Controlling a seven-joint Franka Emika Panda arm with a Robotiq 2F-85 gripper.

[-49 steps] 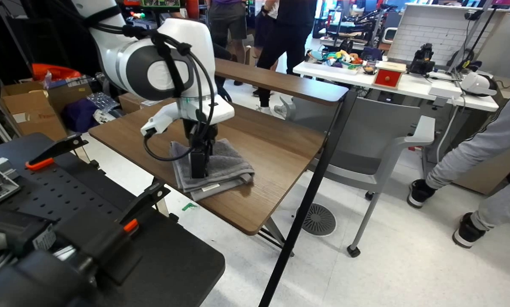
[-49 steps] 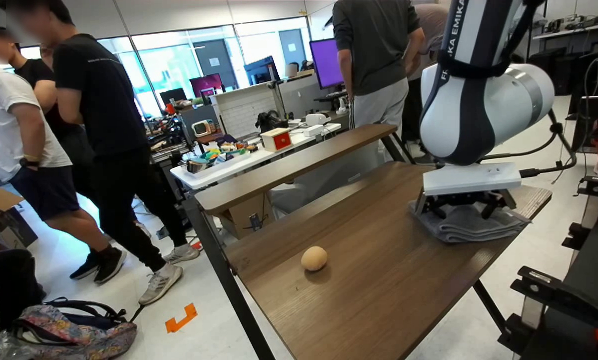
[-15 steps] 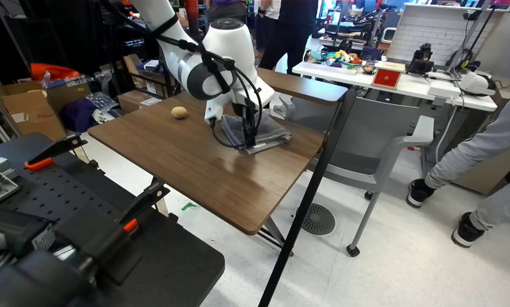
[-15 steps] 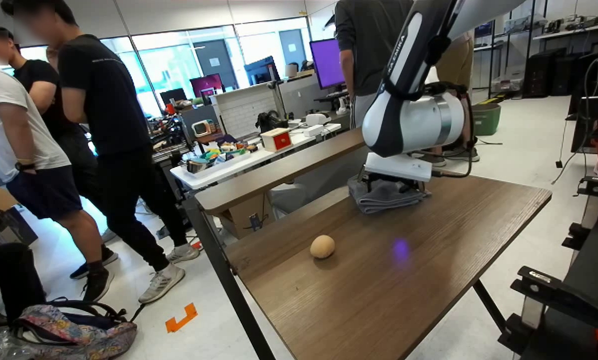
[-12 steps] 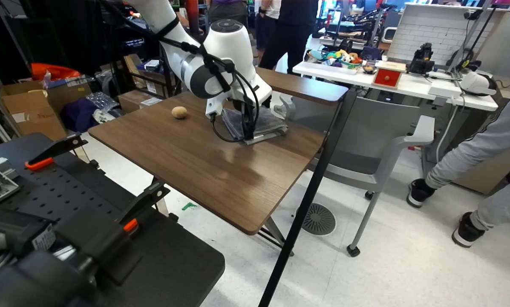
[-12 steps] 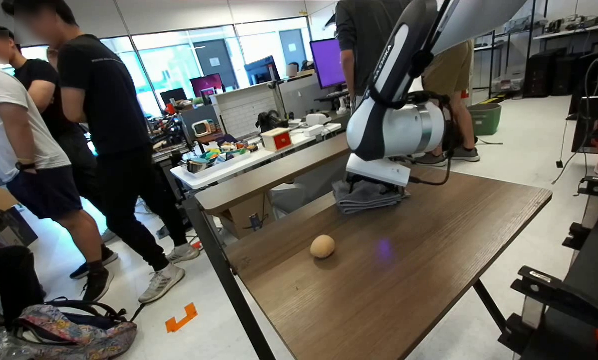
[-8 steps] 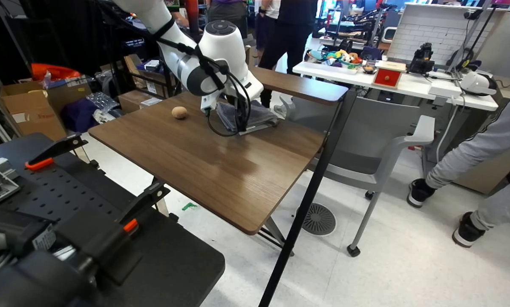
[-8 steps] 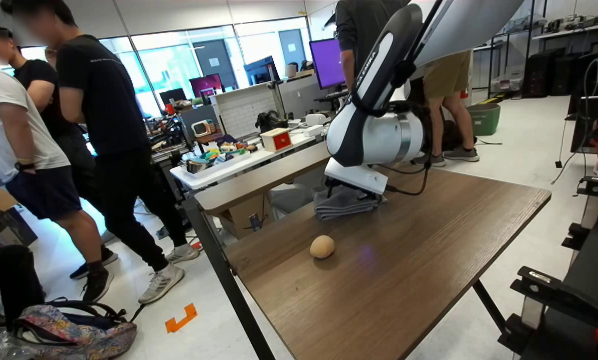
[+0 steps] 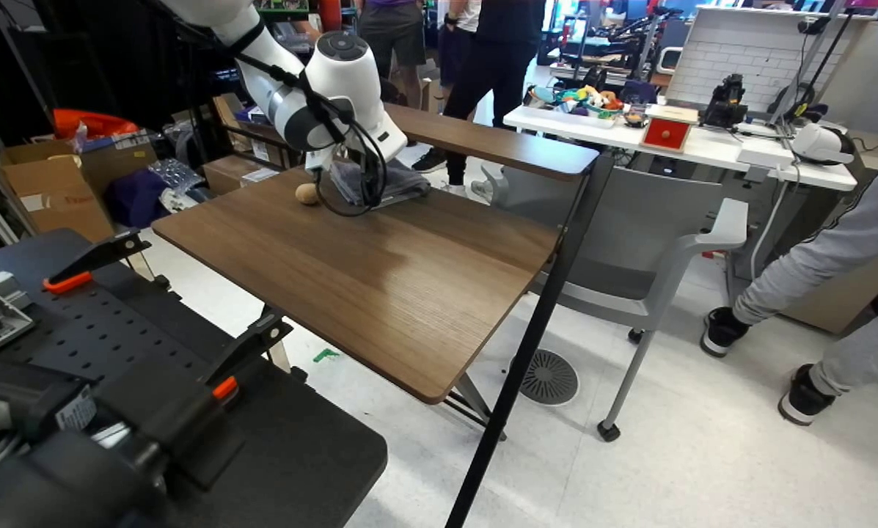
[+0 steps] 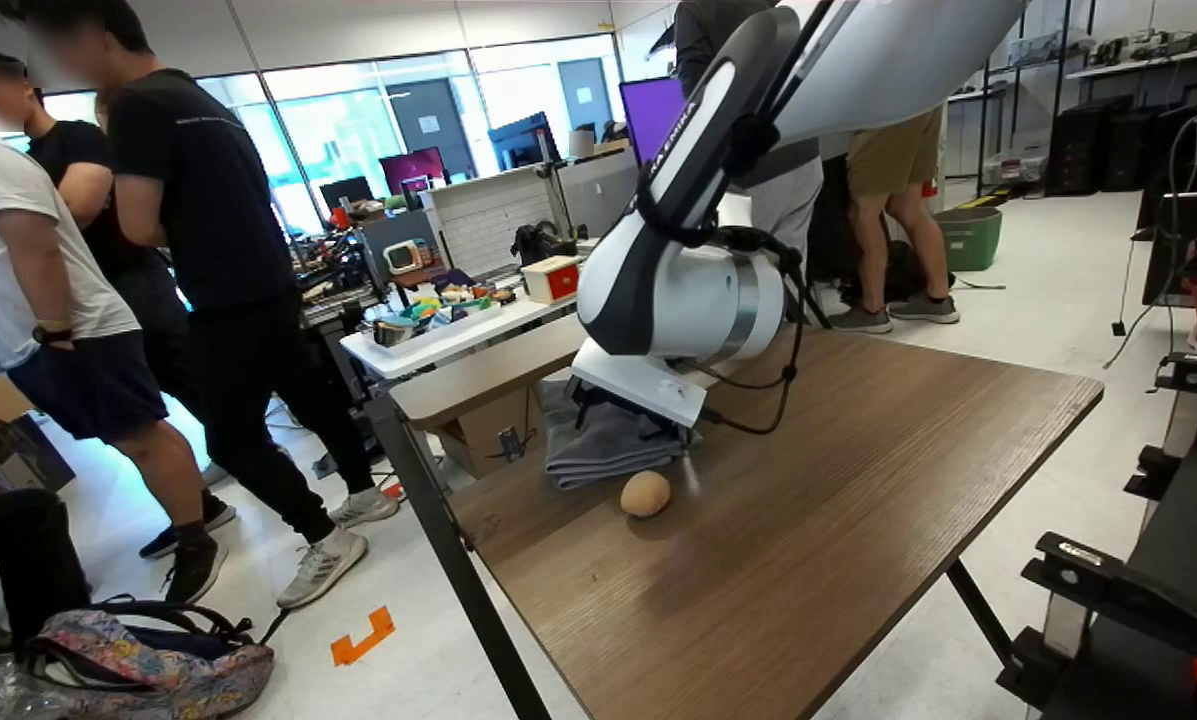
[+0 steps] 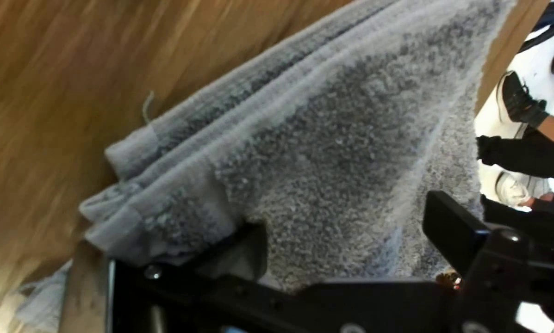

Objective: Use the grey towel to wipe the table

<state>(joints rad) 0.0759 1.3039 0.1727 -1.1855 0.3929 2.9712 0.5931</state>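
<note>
Grey towel sits by the table edge nearest the raised plank, jaws spread apart on top; we should press evenly, steer around the tan ball.

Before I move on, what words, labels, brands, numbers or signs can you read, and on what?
"EMIKA": on the robot arm; letters before it unclear.
Black T-shirt: lettering, too small.
Cardboard box: print, too blurred.
Door papers: too small.
White label: too small.
Grey towel: none in the wrist view.
</note>
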